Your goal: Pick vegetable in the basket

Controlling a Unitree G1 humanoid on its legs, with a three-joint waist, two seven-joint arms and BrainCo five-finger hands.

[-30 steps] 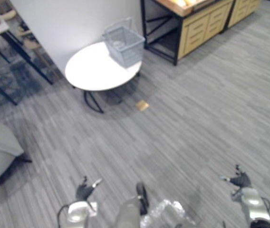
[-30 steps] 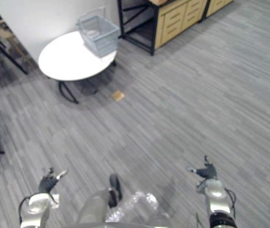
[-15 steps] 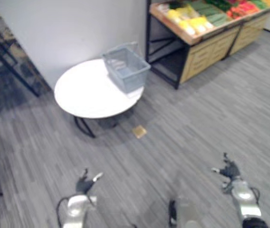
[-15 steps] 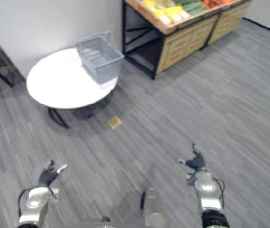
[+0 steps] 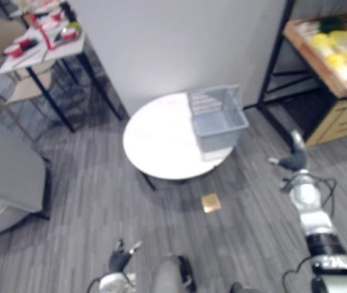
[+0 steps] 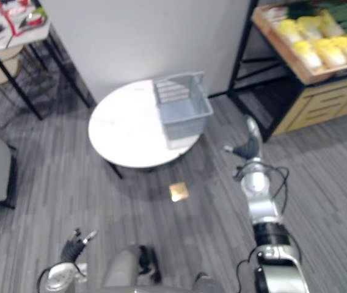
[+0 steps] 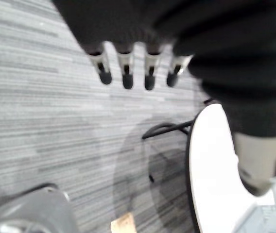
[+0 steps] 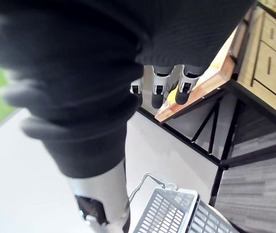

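From the left eye view, the whole room has swung round since half a second ago, so the camera has turned. Apart from that, the right robot hand (image 5: 292,160) has come up from low near the floor and now reaches forward. The left robot hand (image 5: 122,260) stays low.

The right one is loosely spread, one finger up and the thumb out sideways, and it holds nothing. Just ahead of it and to its left stands the grey plastic basket (image 5: 217,118), boxy with a thin handle. It sits at the edge of the round, smooth white table (image 5: 158,143) on dark bent legs. The yellow vegetables (image 5: 343,64) lie beyond that hand to its right, on a wooden shelf (image 5: 311,58) in a black frame. A small tan square (image 5: 211,202) lies on the grey striped floor (image 5: 100,195) between the two hands.

The left wrist view shows that hand's fingers (image 7: 127,73) straight in a row with the thumb (image 7: 259,165) apart, and it is empty.

In the right wrist view the fingers are straight side by side and hold nothing. Past them show the shelf's wooden edge and the basket's slotted side.
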